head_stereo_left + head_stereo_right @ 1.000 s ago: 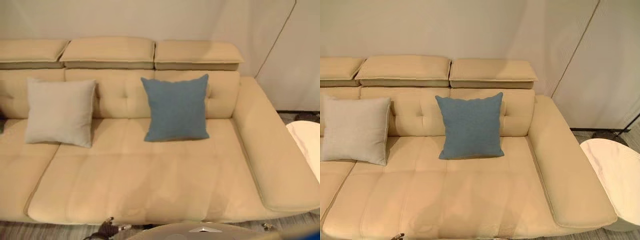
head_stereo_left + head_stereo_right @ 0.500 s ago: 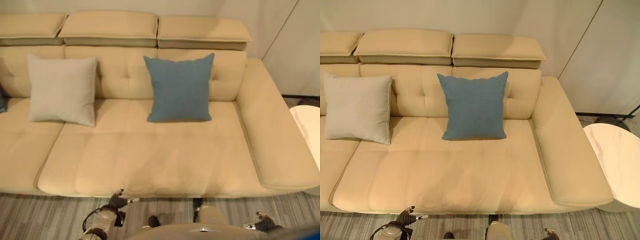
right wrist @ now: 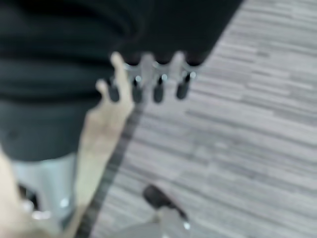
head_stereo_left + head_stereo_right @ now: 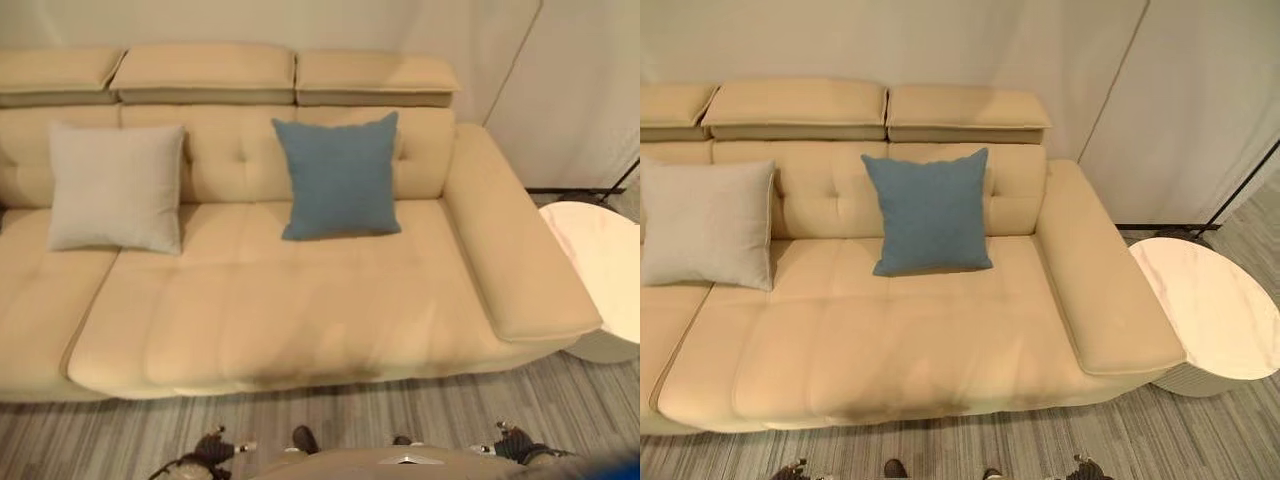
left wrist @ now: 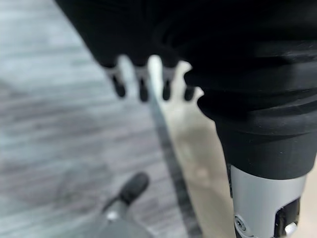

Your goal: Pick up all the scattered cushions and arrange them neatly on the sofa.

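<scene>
While my left robot hand and right robot hand hang open, empty, above the floor, two cushions lean upright on the sofa. Grey cushion sits left of blue cushion.

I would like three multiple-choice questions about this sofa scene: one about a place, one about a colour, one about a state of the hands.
1. Where does the blue cushion stand?
A. on the floor
B. on the sofa seat, leaning on the backrest
C. on the round table

2. What colour is the other cushion?
A. light grey
B. red
C. black

3. What do the left hand and right hand hold?
A. one cushion each
B. one cushion together
C. nothing

Answers:
1 B, it stands upright against the backrest.
2 A, it is pale grey, at the left.
3 C, both wrist views show straight fingers over bare floor.
</scene>
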### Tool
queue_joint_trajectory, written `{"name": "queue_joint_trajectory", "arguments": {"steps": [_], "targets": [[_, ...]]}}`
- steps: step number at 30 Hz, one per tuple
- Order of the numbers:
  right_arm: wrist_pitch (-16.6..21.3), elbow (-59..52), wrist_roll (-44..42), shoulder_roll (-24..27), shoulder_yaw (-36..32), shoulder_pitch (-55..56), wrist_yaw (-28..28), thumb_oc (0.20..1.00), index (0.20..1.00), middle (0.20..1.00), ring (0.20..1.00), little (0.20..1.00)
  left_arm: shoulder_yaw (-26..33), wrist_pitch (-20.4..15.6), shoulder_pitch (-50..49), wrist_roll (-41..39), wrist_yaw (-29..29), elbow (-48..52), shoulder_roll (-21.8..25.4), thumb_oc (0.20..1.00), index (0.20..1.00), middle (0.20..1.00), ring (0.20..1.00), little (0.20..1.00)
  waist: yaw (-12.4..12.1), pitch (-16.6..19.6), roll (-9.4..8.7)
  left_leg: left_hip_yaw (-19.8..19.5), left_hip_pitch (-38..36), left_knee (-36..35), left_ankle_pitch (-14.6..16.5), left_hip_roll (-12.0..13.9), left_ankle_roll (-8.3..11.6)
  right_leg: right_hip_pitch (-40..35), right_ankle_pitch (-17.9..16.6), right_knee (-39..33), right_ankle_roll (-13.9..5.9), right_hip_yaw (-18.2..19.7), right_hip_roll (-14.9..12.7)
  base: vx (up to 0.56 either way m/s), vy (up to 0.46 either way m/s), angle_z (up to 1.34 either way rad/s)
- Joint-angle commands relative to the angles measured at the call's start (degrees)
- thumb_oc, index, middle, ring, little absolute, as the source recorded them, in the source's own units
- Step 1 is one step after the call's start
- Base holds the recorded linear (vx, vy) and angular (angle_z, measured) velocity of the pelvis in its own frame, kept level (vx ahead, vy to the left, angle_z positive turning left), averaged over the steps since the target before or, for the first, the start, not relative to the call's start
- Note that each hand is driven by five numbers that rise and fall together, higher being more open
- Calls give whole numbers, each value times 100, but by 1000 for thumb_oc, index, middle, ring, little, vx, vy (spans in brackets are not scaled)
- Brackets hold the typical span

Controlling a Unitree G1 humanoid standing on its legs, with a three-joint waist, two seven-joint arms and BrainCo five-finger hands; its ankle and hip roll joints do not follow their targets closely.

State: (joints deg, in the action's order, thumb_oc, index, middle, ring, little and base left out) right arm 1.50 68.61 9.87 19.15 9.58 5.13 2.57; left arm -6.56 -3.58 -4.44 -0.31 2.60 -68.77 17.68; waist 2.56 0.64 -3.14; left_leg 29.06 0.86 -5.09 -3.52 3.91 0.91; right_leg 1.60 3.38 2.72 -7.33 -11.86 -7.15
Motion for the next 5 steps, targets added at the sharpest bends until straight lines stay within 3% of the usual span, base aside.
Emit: {"name": "queue_joint_trajectory", "arguments": {"steps": [1,5], "targets": [[-24,198,-5,133,155,-223,92,1000,1000,1000,1000,1000,180,-57,414,253,-23,-59,146,1000,1000,1000,1000,1000,136,-133,-216,-554,-248,9,163,-4,318,-44,-759,-476,-290,-20,-58,-24,-43,-4],[-31,220,-21,111,166,-232,117,1000,1000,1000,1000,1000,146,-37,444,272,-27,-85,120,1000,1000,1000,1000,1000,169,-104,-225,-559,-205,9,114,84,386,-98,-782,-582,-284,-95,-38,-29,-36,0]]}}
